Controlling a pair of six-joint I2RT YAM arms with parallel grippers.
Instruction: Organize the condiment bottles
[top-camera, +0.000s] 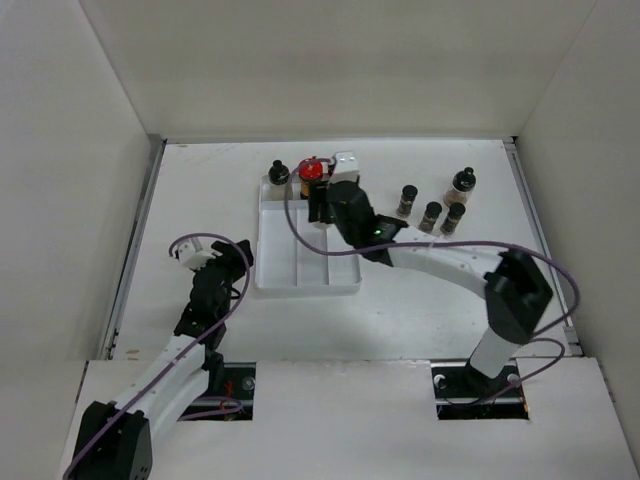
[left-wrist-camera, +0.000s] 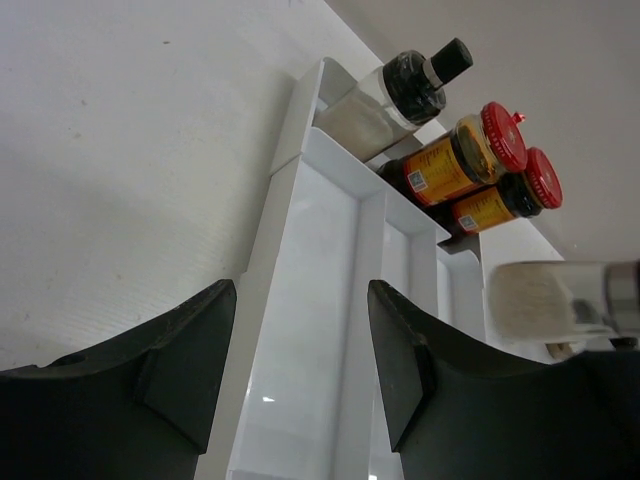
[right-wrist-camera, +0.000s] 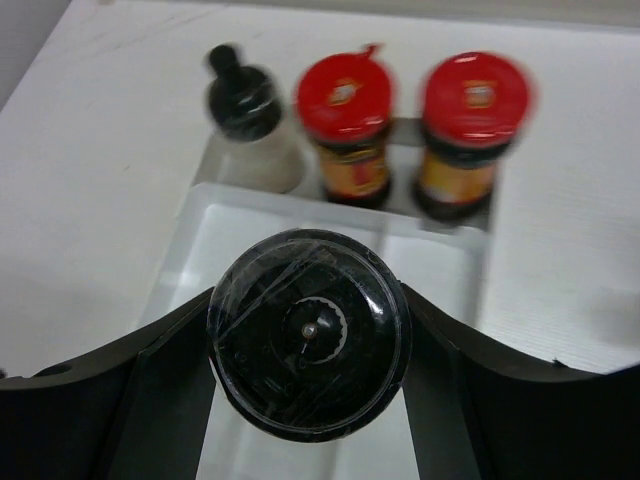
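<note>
"Which bit is the robot doing now?"

"It's carrying one. The right gripper (right-wrist-camera: 310, 360) has its two fingers squeezed on a black-capped bottle (right-wrist-camera: 308, 320), one finger on each side. It holds the bottle up over the white tray (top-camera: 300, 270). (I only see the cap from above, so I can't say what the rest looks like.)"

"Where will it go?"

"Next to the others, I think. A pale bottle (right-wrist-camera: 248, 120) and two red-capped bottles (right-wrist-camera: 345, 125) stand in a row at the tray's far end. The held one is just in front of them. I can't tell which slot is under it."

"And the other arm?"

"The left gripper (left-wrist-camera: 302, 340) is just beside the tray's left side. Its fingers are partly apart, with nothing between them."

"What comes next?"

"My guess is it goes straight down, keeps the bottle standing up and doesn't bump the red caps. Then it lets go. Four more bottles (top-camera: 431, 215) stand on the table to the right of the tray, so I'd say the job is about half done."
</note>
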